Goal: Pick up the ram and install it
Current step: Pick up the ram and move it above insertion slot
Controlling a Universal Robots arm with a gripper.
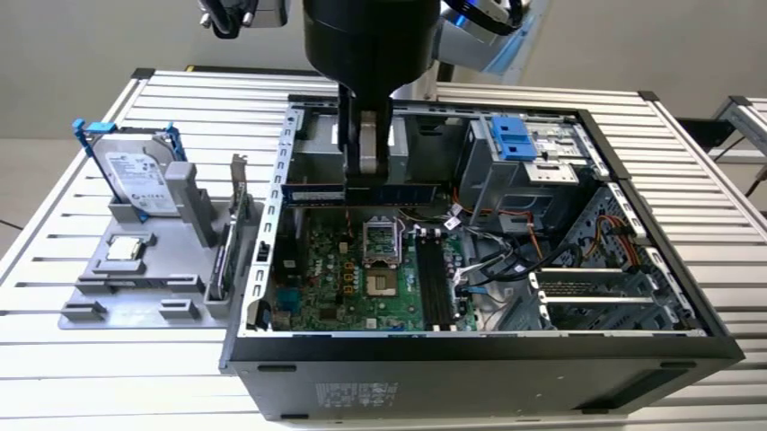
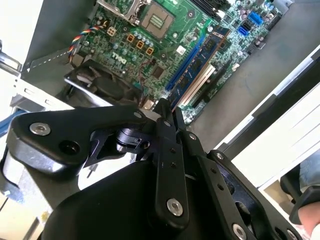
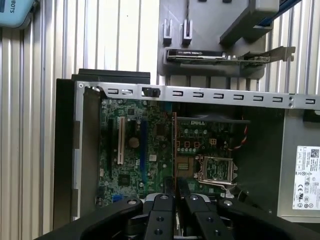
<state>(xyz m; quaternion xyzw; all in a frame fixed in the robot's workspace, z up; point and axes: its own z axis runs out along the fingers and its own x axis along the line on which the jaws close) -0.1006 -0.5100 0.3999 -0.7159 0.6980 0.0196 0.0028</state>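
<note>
The ram [image 1: 414, 191] is a long dark blue stick hanging level over the far end of the motherboard [image 1: 348, 278], inside the open computer case [image 1: 480, 350]. My gripper [image 1: 365, 178] is shut on its middle from above. In the first wrist view the ram [image 3: 174, 145] appears edge-on as a thin line running out from my gripper [image 3: 174, 189]. In the second wrist view its chip-covered face [image 2: 205, 52] extends beyond my gripper [image 2: 167, 111]. The black memory slots [image 1: 434, 278] lie lower, toward the case's front, to the exterior view's right of the processor socket [image 1: 380, 285].
A grey holder [image 1: 132, 269] on the exterior view's left carries a silver hard drive in a blue frame [image 1: 135, 175] and a green card with a metal bracket [image 1: 230, 229]. A drive cage [image 1: 527, 148] and loose cables [image 1: 515, 256] fill the case's right side.
</note>
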